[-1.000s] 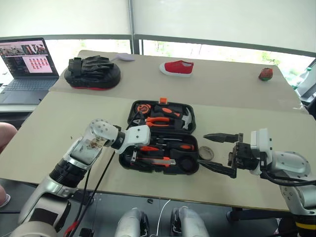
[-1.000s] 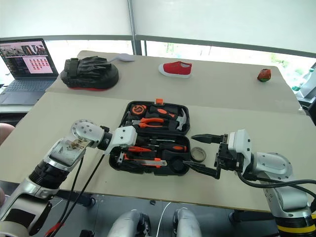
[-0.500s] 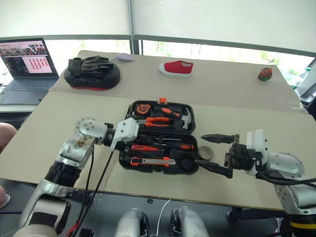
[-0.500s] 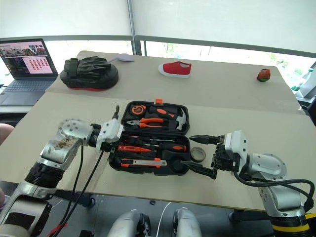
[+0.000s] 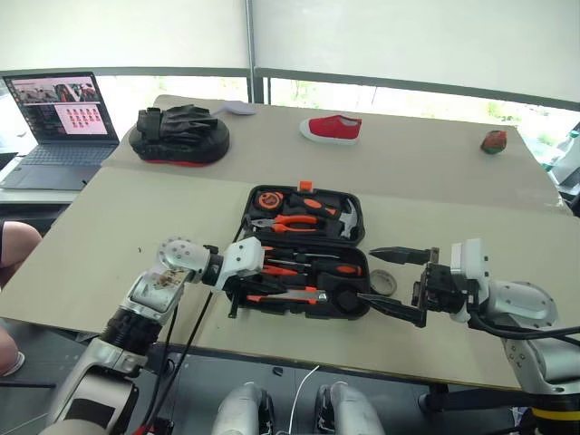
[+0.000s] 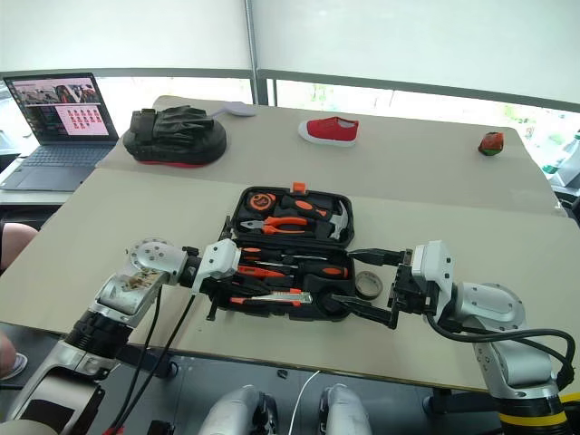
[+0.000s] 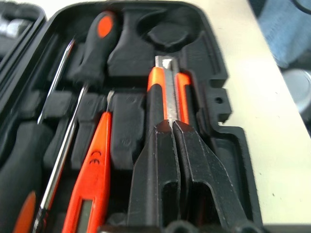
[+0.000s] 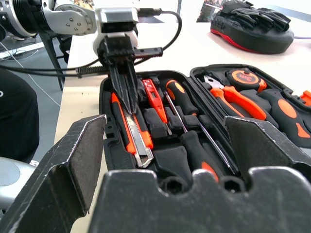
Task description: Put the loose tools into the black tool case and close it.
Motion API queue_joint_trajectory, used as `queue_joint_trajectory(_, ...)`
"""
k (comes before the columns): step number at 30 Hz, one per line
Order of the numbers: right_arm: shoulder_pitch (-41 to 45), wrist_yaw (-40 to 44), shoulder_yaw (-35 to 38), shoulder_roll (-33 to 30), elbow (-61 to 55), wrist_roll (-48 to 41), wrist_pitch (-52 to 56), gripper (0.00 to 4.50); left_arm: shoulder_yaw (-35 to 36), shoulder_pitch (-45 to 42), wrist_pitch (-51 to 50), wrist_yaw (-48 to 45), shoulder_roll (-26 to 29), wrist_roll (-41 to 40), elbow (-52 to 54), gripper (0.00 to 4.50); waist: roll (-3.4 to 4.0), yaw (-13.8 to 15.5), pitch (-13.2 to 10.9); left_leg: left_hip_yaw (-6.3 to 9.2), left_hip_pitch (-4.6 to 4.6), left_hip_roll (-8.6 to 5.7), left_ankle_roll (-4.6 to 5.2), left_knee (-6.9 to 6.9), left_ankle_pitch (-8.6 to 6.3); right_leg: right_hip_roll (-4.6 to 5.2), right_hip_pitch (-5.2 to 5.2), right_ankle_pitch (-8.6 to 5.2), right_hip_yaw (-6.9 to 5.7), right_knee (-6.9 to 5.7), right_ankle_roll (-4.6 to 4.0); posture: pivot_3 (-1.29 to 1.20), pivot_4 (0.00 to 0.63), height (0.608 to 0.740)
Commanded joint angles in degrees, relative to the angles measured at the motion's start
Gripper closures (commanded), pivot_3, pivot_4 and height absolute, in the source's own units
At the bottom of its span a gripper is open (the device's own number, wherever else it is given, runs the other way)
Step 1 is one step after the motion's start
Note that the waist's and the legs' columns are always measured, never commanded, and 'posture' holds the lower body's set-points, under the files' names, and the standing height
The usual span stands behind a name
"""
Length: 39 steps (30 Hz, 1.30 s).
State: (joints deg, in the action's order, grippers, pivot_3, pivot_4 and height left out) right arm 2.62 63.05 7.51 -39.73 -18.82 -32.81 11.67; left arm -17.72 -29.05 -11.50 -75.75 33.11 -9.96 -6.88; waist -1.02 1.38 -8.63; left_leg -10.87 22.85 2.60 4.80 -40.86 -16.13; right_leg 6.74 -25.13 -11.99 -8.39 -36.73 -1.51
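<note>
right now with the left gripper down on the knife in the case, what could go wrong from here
1. The left gripper has its fingers shut, tips pressing the utility knife in its slot. If the knife isn't fully seated, pushing could tilt it or shove the tool case across the table.
2. The tape roll lies on the table beside the case, between the open right gripper fingers; closing the lid now would leave it out.
3. Swinging the lid with the left gripper inside could trap it.

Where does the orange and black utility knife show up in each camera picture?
Left eye: utility knife, near row of the black tool case.
Right eye: same row.
Left wrist: centre, under the shut left gripper.
Right wrist: left of centre.
Shared landmark: the left gripper's fingers over the knife.
</note>
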Motion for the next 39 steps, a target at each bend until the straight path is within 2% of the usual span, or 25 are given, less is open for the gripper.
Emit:
queue_joint_trajectory(1, -0.6, -0.7, 1.5, 0.1, -2.2, -1.0, -0.5, 0.00, -3.1, 3.7, -4.6, 2.8, 0.1, 3.4, -1.4, 4.35, 0.29, 0.0, 0.2, 0.00, 0.00, 0.00, 0.00, 0.00, 0.02, 0.01, 0.01, 0.01, 0.00, 0.02, 0.02, 0.00, 0.150, 0.740)
queue_joint_trajectory(4, -1.6, -1.3, 2.1, 0.0, -2.7, -1.2, -0.3, 0.00, -2.9, 5.2, -3.9, 3.3, 0.2, 3.1, -0.1, 4.35, 0.58, 0.0, 0.4, -0.01, -0.04, -0.02, -0.19, 0.01, 0.23, 0.05, 0.08, -0.01, -0.01, 0.04, 0.06, 0.00, 0.150, 0.740)
queue_joint_trajectory(7, -3.5, -3.0, 4.1, -0.1, -3.1, -1.0, -0.5, 0.00, 1.5, 5.8, -0.4, 4.1, -1.9, -1.4, 1.1, 4.35, 0.64, 0.1, 0.4, 0.00, -0.05, -0.02, -0.17, 0.02, 0.19, 0.06, 0.08, -0.02, -0.01, 0.05, 0.07, 0.00, 0.150, 0.740)
queue_joint_trajectory(9, -6.8, -4.4, 7.4, 0.1, -2.8, -0.8, -1.4, 0.00, 7.3, 6.1, -0.9, 6.3, -4.3, -7.1, 3.6, 3.83, 0.64, 0.2, 0.4, 0.00, -0.02, -0.03, -0.19, 0.03, 0.18, 0.10, 0.04, -0.02, -0.02, 0.04, 0.08, 0.00, 0.150, 0.740)
queue_joint_trajectory(10, -8.5, -4.4, 8.6, 0.0, -2.4, 0.0, -2.3, 0.00, 8.9, 6.4, -0.2, 5.8, -4.5, -8.8, 4.6, 3.72, 0.61, 0.4, 0.4, 0.00, 0.03, -0.03, -0.19, 0.03, 0.19, 0.13, 0.02, -0.02, -0.04, 0.06, 0.09, 0.00, 0.150, 0.740)
queue_joint_trajectory(11, -11.6, -4.0, 10.4, 0.0, -1.3, 1.3, -4.1, 0.00, 11.2, 6.8, 0.9, 6.3, -4.7, -10.2, 5.5, 3.22, 0.54, 0.4, 0.4, 0.00, 0.11, -0.03, -0.17, 0.02, 0.20, 0.15, -0.04, -0.03, -0.05, 0.05, 0.11, 0.00, 0.150, 0.740)
queue_joint_trajectory(16, -22.1, -3.8, 16.8, 1.4, 2.4, 3.9, -10.2, 0.00, 20.4, 11.5, 8.8, 3.2, -3.0, -16.5, 7.2, 1.45, 0.54, 0.3, 0.3, 0.00, 0.25, -0.03, -0.08, 0.04, 0.27, 0.09, -0.12, -0.09, -0.07, 0.11, 0.18, 0.00, 0.150, 0.740)
queue_joint_trajectory(19, -25.6, -2.6, 19.0, 2.2, 8.4, 7.4, -17.6, 0.00, 23.6, 17.7, 7.7, -2.0, 3.2, -18.3, 8.0, 0.27, 0.55, -0.9, 0.3, -0.01, 0.12, -0.03, -0.16, 0.08, 0.20, 0.05, -0.05, -0.11, -0.01, 0.12, 0.23, 0.00, 0.150, 0.740)
queue_joint_trajectory(20, -26.2, -2.5, 19.3, 2.2, 10.8, 9.4, -20.7, 0.00, 24.6, 19.8, 8.6, -4.1, 5.1, -18.8, 7.9, 0.05, 0.55, -1.1, 0.3, -0.04, 0.05, -0.02, -0.30, 0.11, 0.11, 0.02, -0.04, -0.12, 0.01, 0.12, 0.23, 0.00, 0.150, 0.740)
queue_joint_trajectory(23, -26.3, -1.8, 18.5, 1.1, 13.9, 12.6, -26.5, 0.00, 27.0, 22.7, 9.6, -6.9, 8.1, -20.5, 6.5, 0.05, 0.66, -1.0, 0.2, -0.02, 0.00, 0.04, -0.30, 0.15, -0.27, -0.05, -0.10, -0.18, 0.03, 0.14, 0.18, 0.00, 0.150, 0.740)
queue_joint_trajectory(25, -24.5, -1.9, 17.1, -0.1, 13.3, 14.3, -27.8, 0.00, 28.3, 22.7, 10.1, -7.6, 8.9, -20.9, 4.9, 0.05, 0.86, -0.8, 0.1, -0.01, -0.02, 0.04, -0.33, 0.15, -0.31, 0.01, -0.19, -0.37, 0.06, 0.14, -0.15, 0.00, 0.150, 0.740)
queue_joint_trajectory(28, -19.8, -1.1, 12.3, -3.9, 8.0, 14.4, -21.8, 0.00, 28.9, 21.0, 10.0, -8.1, 8.6, -22.3, 4.8, 0.05, 0.96, -1.0, 0.1, -0.02, -0.06, 0.03, -0.35, 0.15, -0.32, 0.06, -0.25, -0.37, 0.07, 0.13, -0.14, 0.00, 0.150, 0.740)
queue_joint_trajectory(31, -10.2, 1.3, 4.3, -9.7, 3.4, 15.0, -12.3, 0.00, 26.7, 20.1, 8.6, -7.0, 6.6, -23.5, 9.0, 0.05, 0.98, -1.4, 0.0, -0.03, -0.01, 0.03, -0.37, 0.15, -0.30, 0.06, -0.18, -0.35, 0.10, 0.07, -0.14, 0.00, 0.150, 0.740)
queue_joint_trajectory(35, -2.8, 3.5, -2.1, -13.9, 4.0, 17.0, -6.9, 0.00, 24.4, 19.7, 8.1, -5.6, 4.5, -22.8, 11.4, 0.05, 0.92, -0.6, 0.0, -0.01, 0.04, 0.02, -0.70, 0.16, -0.04, 0.02, -0.14, -0.18, 0.01, 0.09, 0.09, 0.00, 0.150, 0.740)
queue_joint_trajectory(39, 3.3, 4.3, -7.0, -15.1, 6.8, 20.0, -4.1, 0.00, 23.6, 18.9, 8.8, -4.8, 3.2, -22.4, 11.5, 0.05, 0.90, -0.5, 0.0, 0.02, 0.27, 0.02, -0.36, 0.16, 0.12, -0.04, -0.26, -0.32, -0.09, 0.14, 0.04, 0.00, 0.150, 0.740)
